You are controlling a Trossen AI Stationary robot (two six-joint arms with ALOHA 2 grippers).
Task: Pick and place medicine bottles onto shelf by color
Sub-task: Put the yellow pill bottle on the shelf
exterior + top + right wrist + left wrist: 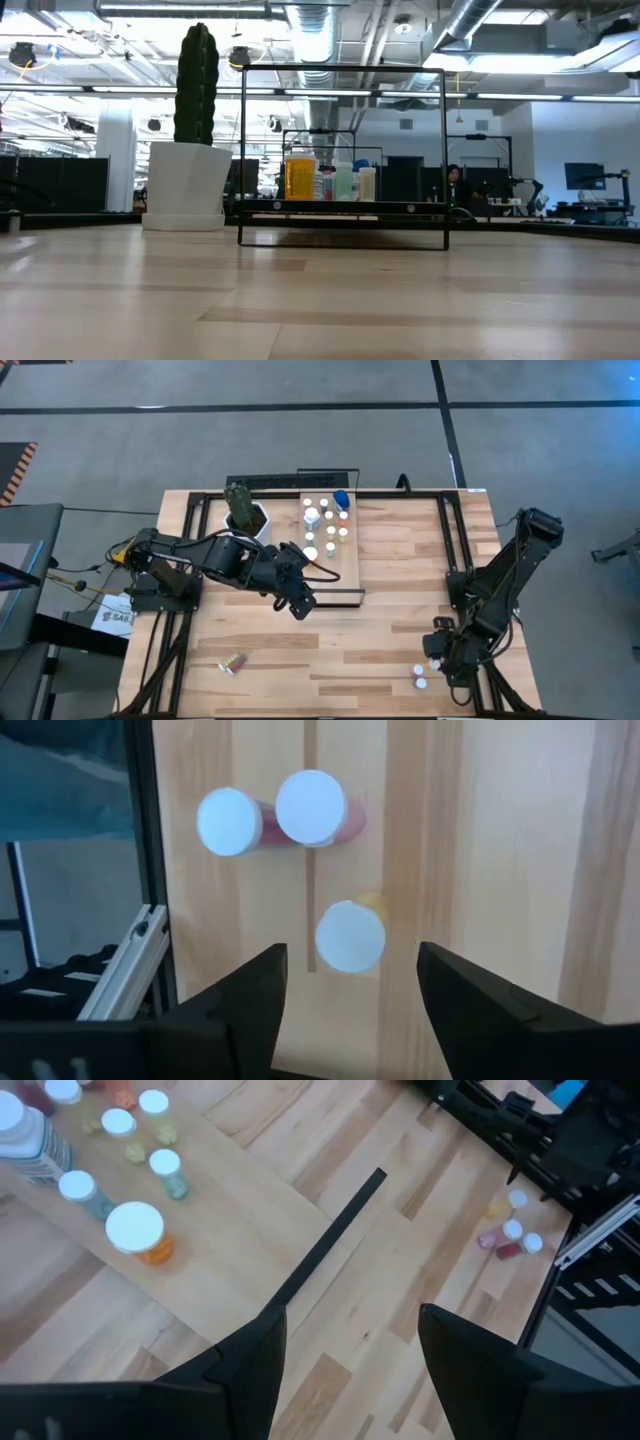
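Bright overhead light, soft wrist-view blur

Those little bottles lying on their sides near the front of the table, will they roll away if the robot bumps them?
Probably yes: the little bottles lie on their sides on bare, smooth table, so a nudge could roll them. They look small and likely light. Neither gripper is near them.

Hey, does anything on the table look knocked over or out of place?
Yes: two small bottles lie on their sides together near the table's front left, far from the shelf, where most other bottles stand upright.
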